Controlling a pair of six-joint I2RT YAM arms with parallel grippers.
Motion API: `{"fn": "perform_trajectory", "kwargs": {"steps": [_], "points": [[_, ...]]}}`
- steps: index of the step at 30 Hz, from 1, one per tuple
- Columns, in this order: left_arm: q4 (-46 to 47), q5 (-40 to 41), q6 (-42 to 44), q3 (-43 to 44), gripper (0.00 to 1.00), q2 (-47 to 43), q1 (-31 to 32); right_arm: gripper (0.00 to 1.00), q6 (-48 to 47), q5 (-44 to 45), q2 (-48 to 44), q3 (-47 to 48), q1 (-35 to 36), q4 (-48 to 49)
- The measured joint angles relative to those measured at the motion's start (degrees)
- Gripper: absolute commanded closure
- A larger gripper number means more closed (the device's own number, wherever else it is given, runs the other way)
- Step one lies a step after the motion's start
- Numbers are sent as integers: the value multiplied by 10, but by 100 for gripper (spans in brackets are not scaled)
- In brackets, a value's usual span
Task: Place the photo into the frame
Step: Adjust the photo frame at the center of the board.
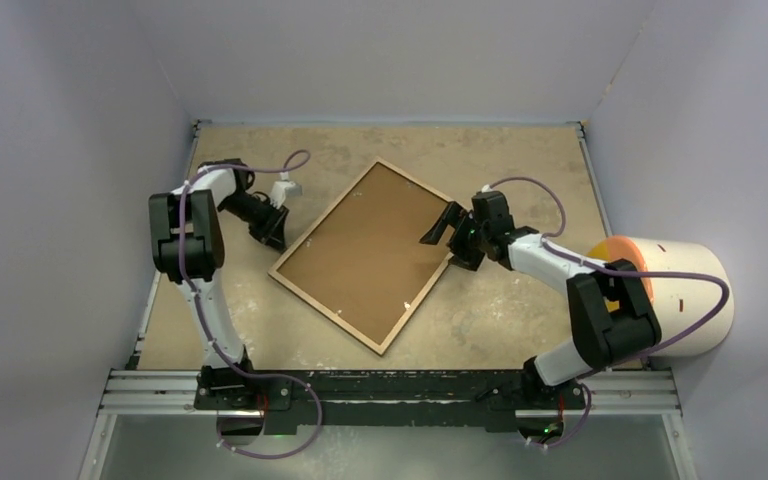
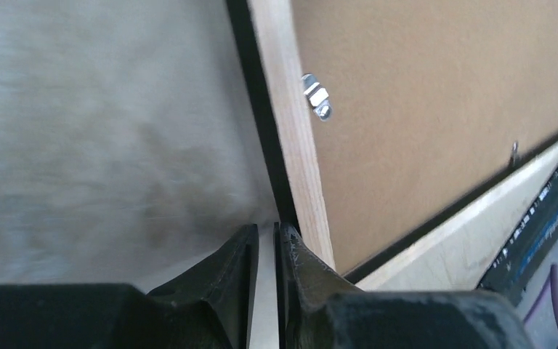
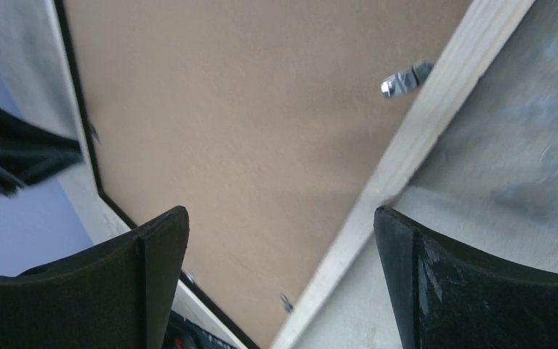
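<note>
The frame (image 1: 324, 311) lies face down on the table (image 1: 520, 310), turned at a slant. A brown board (image 1: 370, 250) sits inside it and fills it. I cannot see the photo. The left gripper (image 1: 272, 235) is at the frame's left corner, its fingers almost together. The right gripper (image 1: 443, 222) is spread wide over the frame's right edge, holding nothing.

One frame (image 1: 325, 311), one backing board (image 1: 365, 250), one cylinder (image 1: 675, 290) — and two tools: left tool (image 2: 267, 234), right tool (image 1: 443, 225).
</note>
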State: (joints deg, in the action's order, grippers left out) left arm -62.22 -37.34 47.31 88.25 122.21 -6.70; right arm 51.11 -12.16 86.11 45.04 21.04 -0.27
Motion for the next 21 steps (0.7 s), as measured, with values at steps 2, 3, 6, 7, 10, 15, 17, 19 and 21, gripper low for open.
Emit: {"fn": "perform_trajectory", "kwargs": {"steps": [2,3,6,7,10,15,17,19,21], "points": [[-1,-3,20,-39,81,-22,9,2,1,-5,6,6,-13,0],[-2,-6,30,-62,81,-34,15,2,0,-5,9,12,-20,2],[-23,-24,64,-127,81,-59,41,3,-6,-3,20,33,-37,-1],[-33,-31,76,-145,81,-63,50,5,-10,0,22,40,-41,-5],[-67,-49,112,-191,80,-71,68,10,-26,21,22,66,-50,-25],[-80,-72,136,-201,72,-79,63,15,-47,44,19,111,-45,-32],[-76,-88,120,-191,63,-78,56,16,-48,45,19,120,-29,-19],[-74,-109,107,-172,58,-73,48,18,-47,36,30,134,5,-8],[-76,-136,98,-147,57,-59,39,20,-47,21,57,157,45,8]]}}
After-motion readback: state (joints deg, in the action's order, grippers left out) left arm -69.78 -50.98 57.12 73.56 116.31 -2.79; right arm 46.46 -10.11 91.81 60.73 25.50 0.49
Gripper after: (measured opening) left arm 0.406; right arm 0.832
